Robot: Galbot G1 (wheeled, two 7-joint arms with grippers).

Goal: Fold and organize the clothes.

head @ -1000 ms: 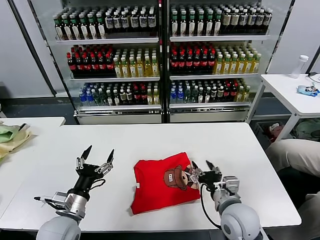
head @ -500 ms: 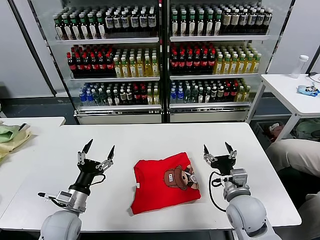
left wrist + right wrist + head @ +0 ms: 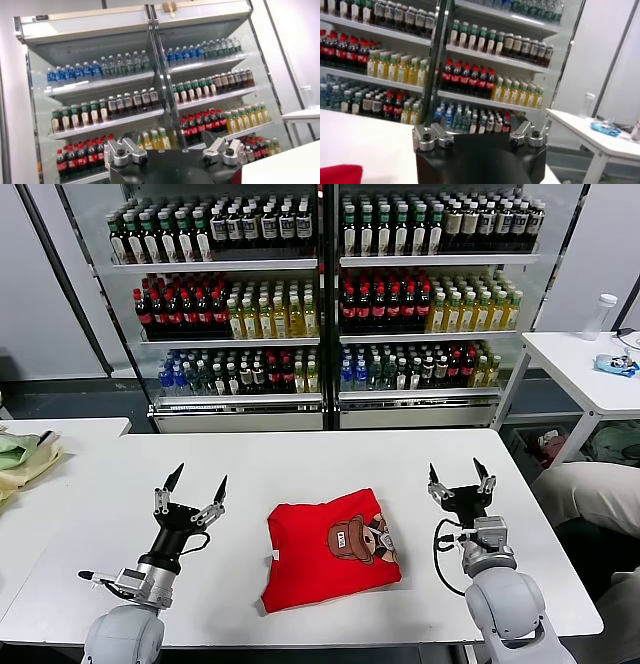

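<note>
The red T-shirt (image 3: 328,549) lies folded into a rough rectangle at the middle front of the white table (image 3: 300,459), with its brown bear print (image 3: 362,541) facing up. My left gripper (image 3: 197,481) is open and empty, raised with its fingers pointing forward, to the left of the shirt. My right gripper (image 3: 460,475) is open and empty, raised the same way, to the right of the shirt. A corner of the red shirt (image 3: 337,174) shows in the right wrist view. Both wrist views look at the bottle shelves.
A glass-door cooler (image 3: 325,304) full of bottles stands behind the table. A pale green and yellow cloth (image 3: 22,456) lies on the side table at the left. Another white table (image 3: 590,369) with a bottle (image 3: 600,314) stands at the back right.
My right gripper has lifted off the shirt's right edge, swung up and away to the right, fingers now pointing forward. The left gripper has barely moved. The shirt stays folded.
</note>
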